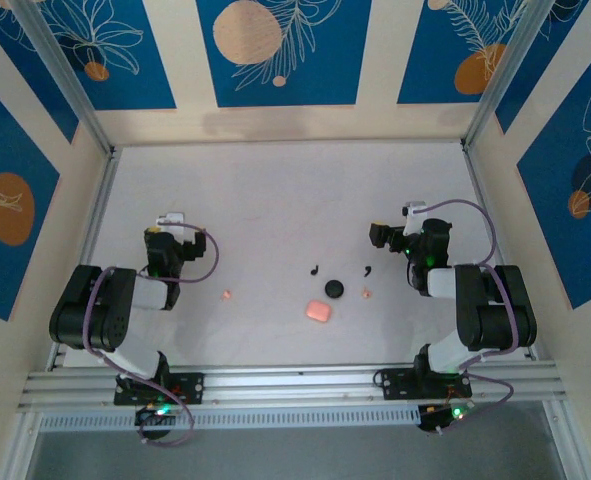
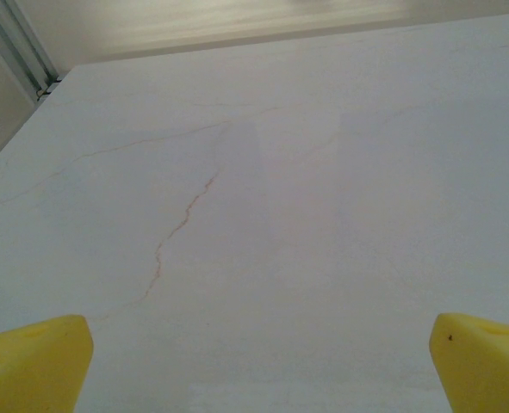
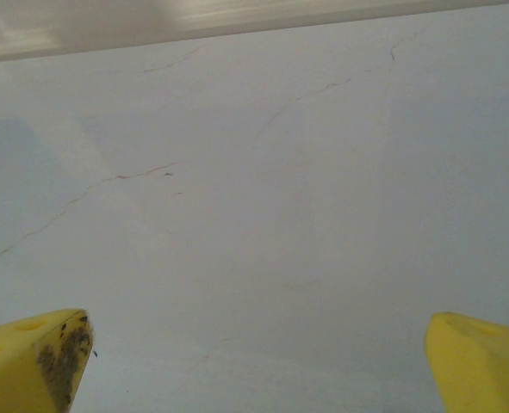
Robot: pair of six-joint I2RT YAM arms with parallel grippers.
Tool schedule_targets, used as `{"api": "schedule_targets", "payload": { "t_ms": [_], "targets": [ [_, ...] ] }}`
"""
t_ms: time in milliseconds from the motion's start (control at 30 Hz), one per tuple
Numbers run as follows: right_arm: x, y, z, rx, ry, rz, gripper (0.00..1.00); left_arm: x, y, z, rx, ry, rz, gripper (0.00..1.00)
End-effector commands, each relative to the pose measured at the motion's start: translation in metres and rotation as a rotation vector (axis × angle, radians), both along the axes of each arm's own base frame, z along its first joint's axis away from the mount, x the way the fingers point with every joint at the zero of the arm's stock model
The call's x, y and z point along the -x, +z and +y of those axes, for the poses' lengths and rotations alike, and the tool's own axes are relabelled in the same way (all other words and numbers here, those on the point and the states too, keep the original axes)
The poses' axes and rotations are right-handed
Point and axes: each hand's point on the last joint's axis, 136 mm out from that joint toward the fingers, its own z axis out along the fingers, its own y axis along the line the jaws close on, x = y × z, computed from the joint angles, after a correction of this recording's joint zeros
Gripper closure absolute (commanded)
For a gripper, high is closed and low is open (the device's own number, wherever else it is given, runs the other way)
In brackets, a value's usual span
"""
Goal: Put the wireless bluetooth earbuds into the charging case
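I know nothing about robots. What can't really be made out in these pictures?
1. Top view: the two earbuds are too small to tell apart.
2. Top view: the black round piece and pink block are too small to say which is the case, or whether it is open.
3. Left wrist view: the left fingers are cut off by the bottom edge.
4. Right wrist view: the right fingers likewise; dark marks on one are unidentifiable.

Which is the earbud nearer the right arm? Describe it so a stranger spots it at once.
Look at the table, midway between the two arms. Beyond the black round piece lie two tiny black commas. Yours is the earbud toward the right arm, with a pink speck on its near side.
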Motion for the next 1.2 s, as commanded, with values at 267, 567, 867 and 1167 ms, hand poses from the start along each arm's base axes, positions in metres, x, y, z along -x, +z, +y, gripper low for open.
{"api": "schedule_targets", "payload": {
  "t_ms": [267, 567, 867, 1167],
  "targets": [
    [-0.002, 0.005, 0.001, 0.019, 0.009, -0.032, 0.01, -0.003, 0.008, 0.000, 0.011, -0.004, -0.022, 0.00],
    [-0.002, 0.006, 0.002, 0.020, 0.010, -0.032, 0.01, -0.003, 0.008, -0.001, 0.010, -0.006, -0.022, 0.00],
    [-0.002, 0.005, 0.000, 0.016, 0.000, -0.028, 0.01, -0.002, 0.012, 0.000, 0.005, -0.001, -0.036, 0.00],
    [0.007, 0.049, -0.016, -0.049, -0.137, 0.196, 0.01, 0.008, 0.071, -0.024, -0.010, -0.066, 0.023, 0.06]
  ]
}}
